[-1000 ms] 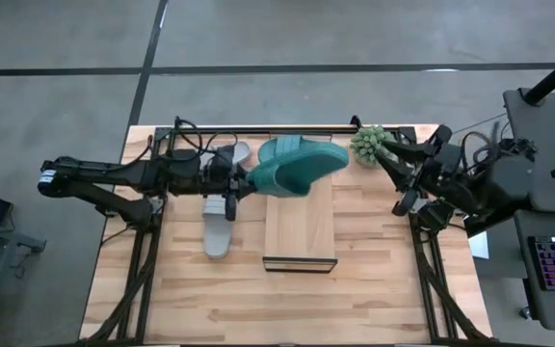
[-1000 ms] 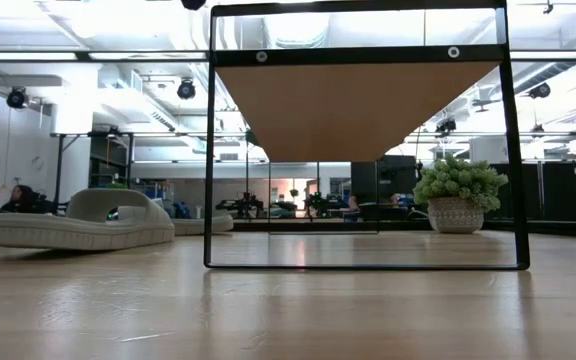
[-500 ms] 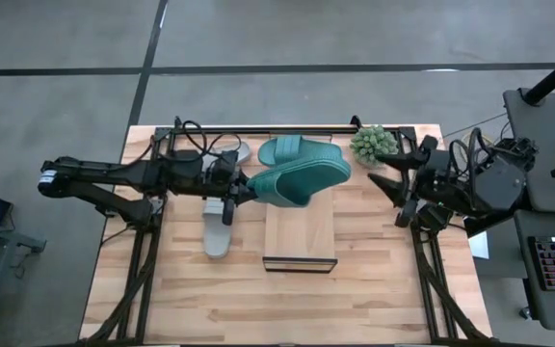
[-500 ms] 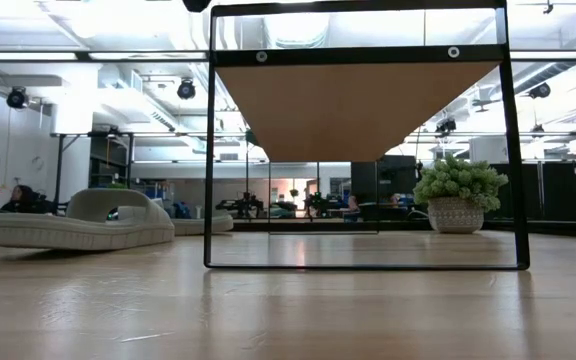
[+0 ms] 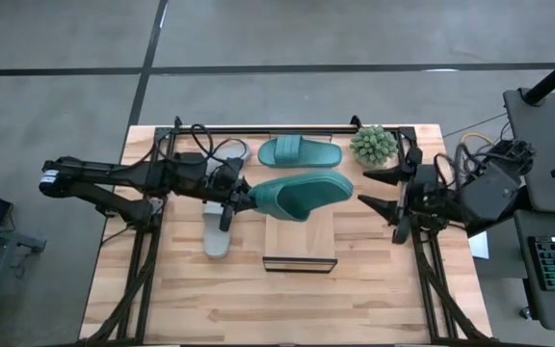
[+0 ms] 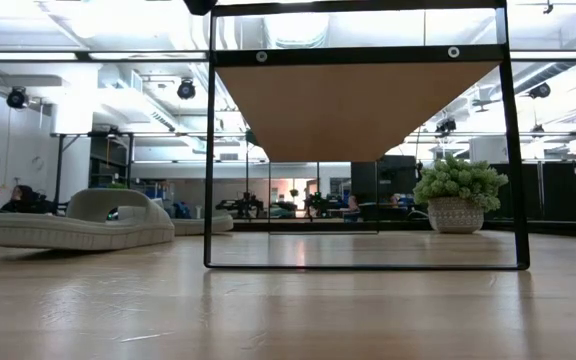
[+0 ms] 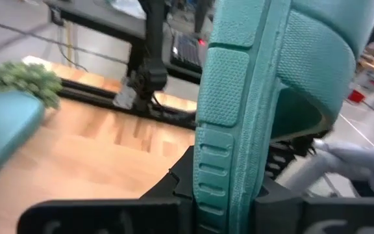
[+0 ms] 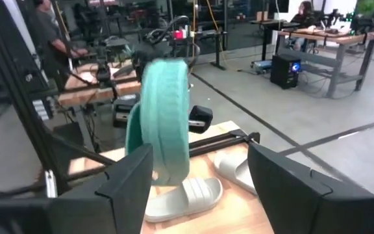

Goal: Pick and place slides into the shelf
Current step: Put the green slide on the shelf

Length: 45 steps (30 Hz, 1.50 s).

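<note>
My left gripper point(image 5: 237, 196) reaches in from the table's left and is shut on a dark teal slide point(image 5: 304, 194), held in the air above the shelf point(image 5: 300, 238). A second teal slide point(image 5: 300, 151) lies sole-down on the shelf's far end. Two light grey slides point(image 5: 217, 234) point(image 5: 236, 151) lie on the tabletop left of the shelf. My right gripper point(image 5: 374, 193) stands open just right of the held slide's free end and touches nothing. In the right wrist view the held slide point(image 8: 165, 110) stands on edge ahead of the open fingers. My left gripper pinches the left end of the teal slide's sole point(image 7: 221, 188) between its two fingers. The fingers come nearly level from the table's left and lie along the slide. The slide is lifted clear of the shelf, turned on its edge, its free end point(image 5: 343, 183) toward the table's right.
A small potted plant point(image 5: 374, 145) stands at the table's far right, close to my right arm. The shelf's dark frame point(image 6: 210, 150) rises from the tabletop in the low view, with a grey slide point(image 6: 78, 225) to its left. People and desks show in the room beyond.
My right gripper has opened wider and swung from beside the plant toward the table's near edge, turning to face the held slide. My left gripper has turned, swinging the teal slide's free end toward the near edge, away from the second teal slide.
</note>
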Motion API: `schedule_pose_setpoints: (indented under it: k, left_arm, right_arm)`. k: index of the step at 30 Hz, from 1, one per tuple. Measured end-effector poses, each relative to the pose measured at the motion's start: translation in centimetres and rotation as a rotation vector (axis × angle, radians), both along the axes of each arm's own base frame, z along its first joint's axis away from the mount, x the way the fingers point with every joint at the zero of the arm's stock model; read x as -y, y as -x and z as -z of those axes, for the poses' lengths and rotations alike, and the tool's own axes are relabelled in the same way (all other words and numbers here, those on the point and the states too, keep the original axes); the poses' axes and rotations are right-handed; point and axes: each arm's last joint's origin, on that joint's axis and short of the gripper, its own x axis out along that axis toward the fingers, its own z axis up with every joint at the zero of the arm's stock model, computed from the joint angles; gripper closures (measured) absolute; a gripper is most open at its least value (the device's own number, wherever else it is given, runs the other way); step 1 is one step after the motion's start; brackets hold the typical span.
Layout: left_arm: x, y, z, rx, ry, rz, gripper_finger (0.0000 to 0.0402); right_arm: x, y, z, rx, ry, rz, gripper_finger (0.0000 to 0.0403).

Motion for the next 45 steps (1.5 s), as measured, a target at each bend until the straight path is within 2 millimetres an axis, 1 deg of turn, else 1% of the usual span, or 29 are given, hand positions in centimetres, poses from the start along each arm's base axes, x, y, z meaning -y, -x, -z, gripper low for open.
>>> schedule_pose_setpoints:
  k: [5,14,19,22,25,29,33,35,38,42,45]
  left_arm:
    - [0.1,-0.3,0.2,-0.01,0.008,0.042,0.0383]
    - [0.1,-0.4,0.3,-0.01,0.011,0.047,0.0383]
    - [-0.3,-0.4,0.3,-0.011,0.006,0.01,0.0383]
    - [-0.7,-0.6,0.5,-0.018,0.0,-0.033,0.0383]
    - [-1.0,-0.6,0.5,-0.017,-0.012,-0.098,0.0383]
    - [-1.3,-0.6,0.5,-0.017,-0.028,-0.189,0.0383]
    - [-1.4,-0.8,0.6,-0.019,-0.03,-0.204,0.0383]
    - [-1.5,-1.0,0.8,-0.025,-0.031,-0.214,0.0383]
    - [-1.5,-1.3,1.1,-0.04,-0.038,-0.238,0.0383]
    - [-1.7,-1.8,1.6,-0.063,-0.047,-0.269,0.0383]
    - [-1.7,-2.4,2.1,-0.082,-0.051,-0.271,0.0383]
  right_arm:
    - [-0.6,-0.7,0.4,-0.052,0.135,-0.017,0.0165]
    - [-0.4,-0.5,0.2,-0.08,0.257,-0.012,0.0168]
    - [0.2,0.2,-1.4,-0.026,0.2,-0.006,0.0172]
    - [0.3,0.5,-2.3,0.009,0.148,-0.07,0.0172]
    - [0.1,0.6,-2.5,0.022,0.097,-0.171,0.0173]
    - [-1.0,-0.5,-1.7,-0.016,0.086,-0.225,0.0173]
    - [-2.3,-2.2,-0.5,-0.072,0.128,-0.234,0.0174]
    - [-2.7,-2.8,0.0,-0.098,0.151,-0.231,0.0174]
    - [-2.8,-3.8,0.7,-0.13,0.145,-0.21,0.0174]
    - [-2.2,-4.6,1.1,-0.179,0.049,-0.248,0.0174]
    - [-2.2,-5.4,1.5,-0.239,0.056,-0.259,0.0174]
